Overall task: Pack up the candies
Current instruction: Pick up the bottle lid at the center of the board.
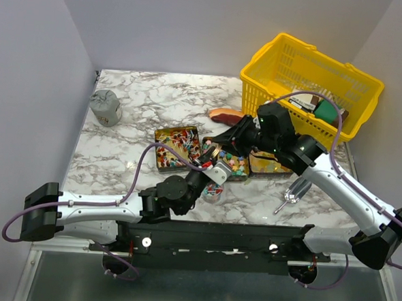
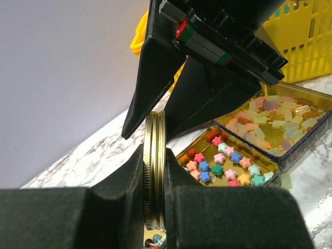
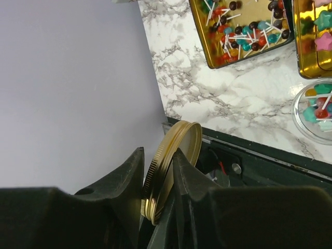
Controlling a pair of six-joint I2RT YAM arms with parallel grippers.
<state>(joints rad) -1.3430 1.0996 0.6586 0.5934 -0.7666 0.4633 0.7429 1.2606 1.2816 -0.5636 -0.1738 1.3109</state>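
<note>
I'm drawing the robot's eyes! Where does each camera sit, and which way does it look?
Top external: above and behind, looking down on the white marbled table and yellow plastic basket; left arm and right arm show.
Left wrist: on the left arm, looking past its black fingers at the round gold metal lid, the right gripper and pastel star-shaped candies.
Right wrist: on the right arm, facing the black base rail; its fingers flank the lid.
Both wrist views share the lid.

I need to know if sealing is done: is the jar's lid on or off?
Off. The gold lid is pinched edge-on in the left gripper, apart from the clear jar, whose candies show uncovered.
</note>
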